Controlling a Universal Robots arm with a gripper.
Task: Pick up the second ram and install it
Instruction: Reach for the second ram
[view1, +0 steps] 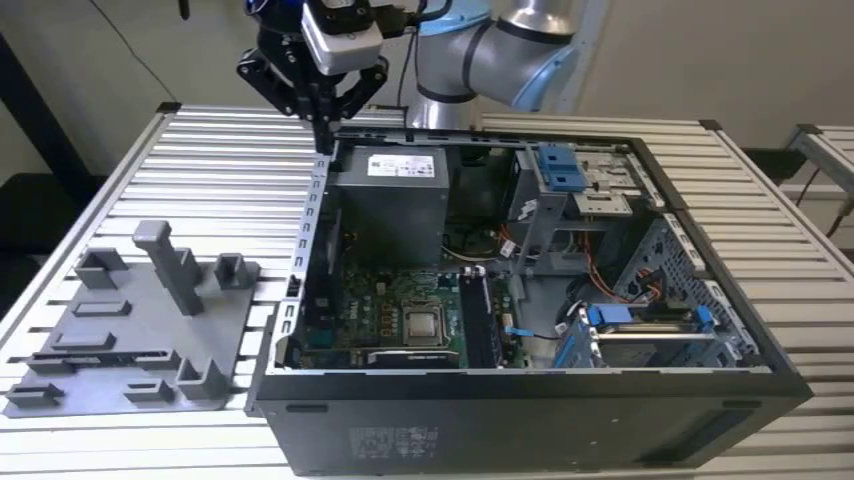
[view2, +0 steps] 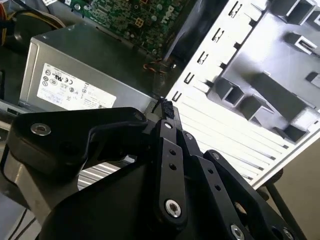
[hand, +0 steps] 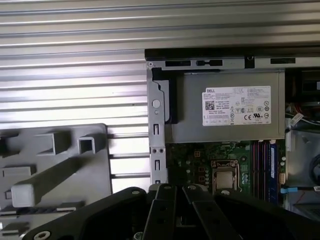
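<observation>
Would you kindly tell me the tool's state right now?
Tool: closed; it pinches nothing.

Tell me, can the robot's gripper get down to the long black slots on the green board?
Probably yes. The computer case lies open on top, and nothing covers the long black slots. The gripper hangs above the case's rim near the grey power supply, so it looks free to travel over.

Arm (view1: 521, 45): silver-grey tubular segments with light-blue joint caps, upper centre of the exterior view. Tool (view1: 320, 120): matt black, built of flat linked bars tapering to a narrow tip. Silver screw heads (view2: 173, 208) mark the pivots in both wrist views. A pale grey box-shaped module (view1: 340, 30) is mounted above the tool.
</observation>
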